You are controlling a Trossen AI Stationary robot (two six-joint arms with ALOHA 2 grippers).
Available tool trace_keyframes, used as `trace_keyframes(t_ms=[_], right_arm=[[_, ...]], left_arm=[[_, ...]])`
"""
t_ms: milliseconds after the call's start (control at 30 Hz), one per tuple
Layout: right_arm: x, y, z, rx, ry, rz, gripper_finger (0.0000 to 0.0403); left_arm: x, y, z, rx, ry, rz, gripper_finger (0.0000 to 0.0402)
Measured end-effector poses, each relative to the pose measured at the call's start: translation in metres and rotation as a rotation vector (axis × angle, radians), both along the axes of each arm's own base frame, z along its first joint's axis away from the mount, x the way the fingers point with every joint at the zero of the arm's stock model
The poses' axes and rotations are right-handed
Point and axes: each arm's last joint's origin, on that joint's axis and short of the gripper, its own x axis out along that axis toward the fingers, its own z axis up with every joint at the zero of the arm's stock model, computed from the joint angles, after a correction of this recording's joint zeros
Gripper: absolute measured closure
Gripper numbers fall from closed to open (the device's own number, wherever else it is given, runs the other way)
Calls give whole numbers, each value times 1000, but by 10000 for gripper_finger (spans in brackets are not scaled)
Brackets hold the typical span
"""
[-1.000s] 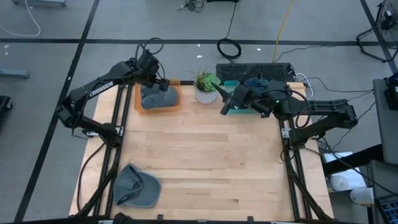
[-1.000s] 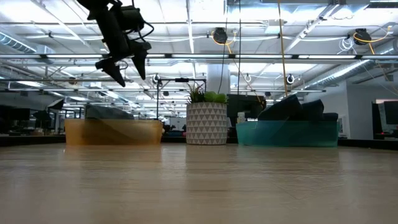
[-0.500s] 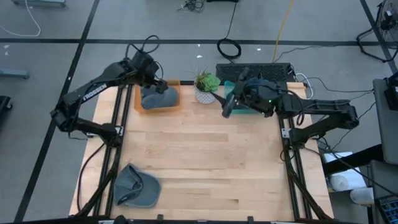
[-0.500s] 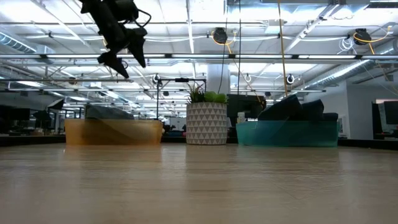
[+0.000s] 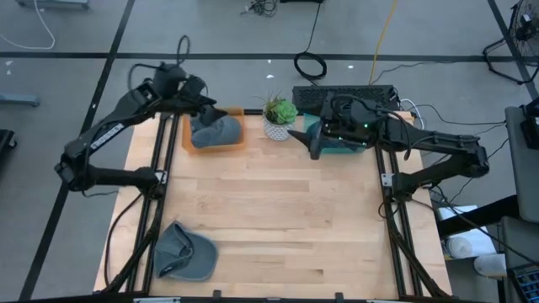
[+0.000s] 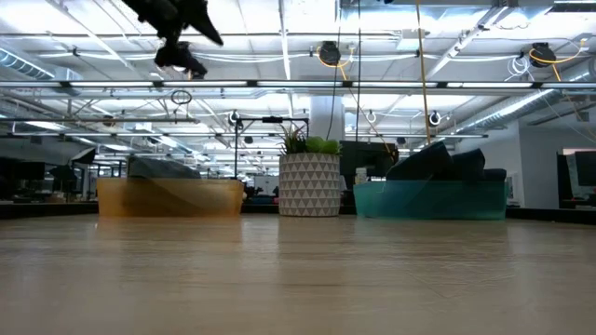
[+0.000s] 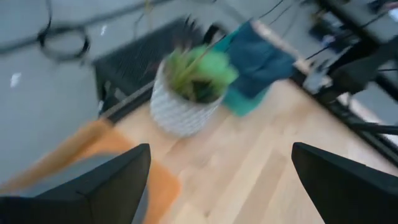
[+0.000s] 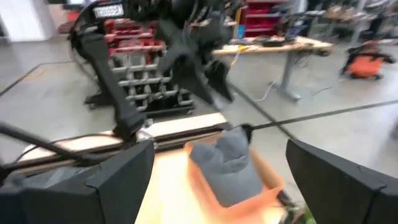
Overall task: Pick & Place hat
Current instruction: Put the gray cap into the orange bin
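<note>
A: Where is a hat to be found?

B: A grey cap [image 5: 186, 252] is seen flat on the table [image 5: 278, 219], at its near left corner; another grey hat [image 5: 214, 130] is seen inside the orange bin [image 5: 237, 145].

A: How is it judged to handle?

B: Soft, light and floppy. The stiffer brim is probably best pinched.

A: And the tools?

B: The left gripper [image 5: 208, 108] is spread wide and empty, raised by the orange bin. The right gripper [image 5: 305, 141] is parted, nothing held, beside the teal bin [image 5: 324, 146].
</note>
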Motion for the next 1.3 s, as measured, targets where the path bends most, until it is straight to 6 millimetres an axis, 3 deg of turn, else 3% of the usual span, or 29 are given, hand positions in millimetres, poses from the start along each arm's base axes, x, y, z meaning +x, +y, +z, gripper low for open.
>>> trace_keyframes(t_ms=[300,567,1300], right_arm=[[-12,-5,-2,15,64,118,48],[-15,-4,2,-103,69,140,48],[-16,-4,2,-19,54,134,48]], left_arm=[[-15,-42,47,239,-288,-218,2],[-25,-70,71,259,-490,-299,2],[-22,-111,78,160,-578,-515,2]])
